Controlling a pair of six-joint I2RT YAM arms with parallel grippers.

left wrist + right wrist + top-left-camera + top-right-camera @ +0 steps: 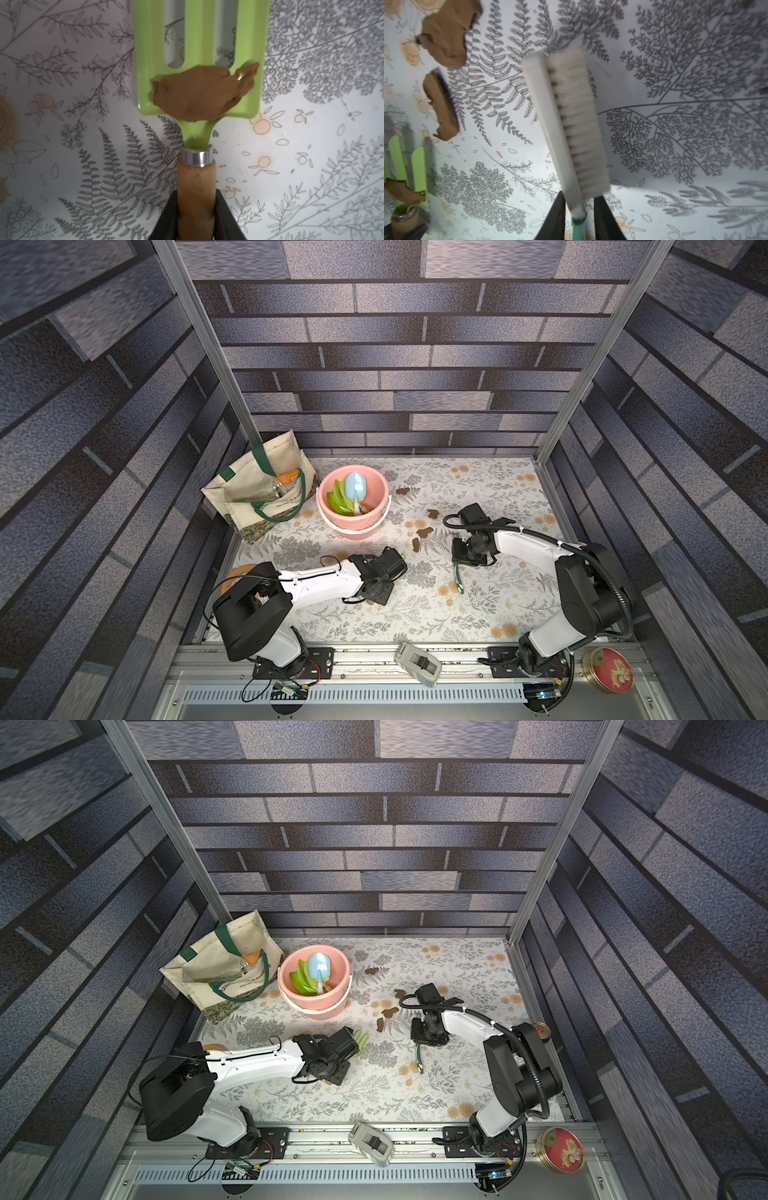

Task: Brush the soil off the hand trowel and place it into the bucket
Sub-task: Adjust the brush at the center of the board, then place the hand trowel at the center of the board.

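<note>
My left gripper (196, 193) is shut on the wooden handle of a green three-tined hand tool (199, 41), held low over the table. A flat brown lump of soil (199, 93) sticks to the tool just below its tines. In a top view the tines (360, 1040) poke out past the left gripper (395, 564). My right gripper (579, 199) stands open around the neck of a white-bristled brush (571, 116); there are gaps beside its green handle (458, 578). A light-blue hand trowel (355, 485) stands in the pink bucket (353, 526) with green tools (338, 499).
Loose soil blobs (424, 532) lie on the flowered table between the bucket and the right arm. A cream tote bag (257, 489) stands at the back left, beside the bucket. A grey device (417, 663) and a red round tin (609, 668) sit on the front rail.
</note>
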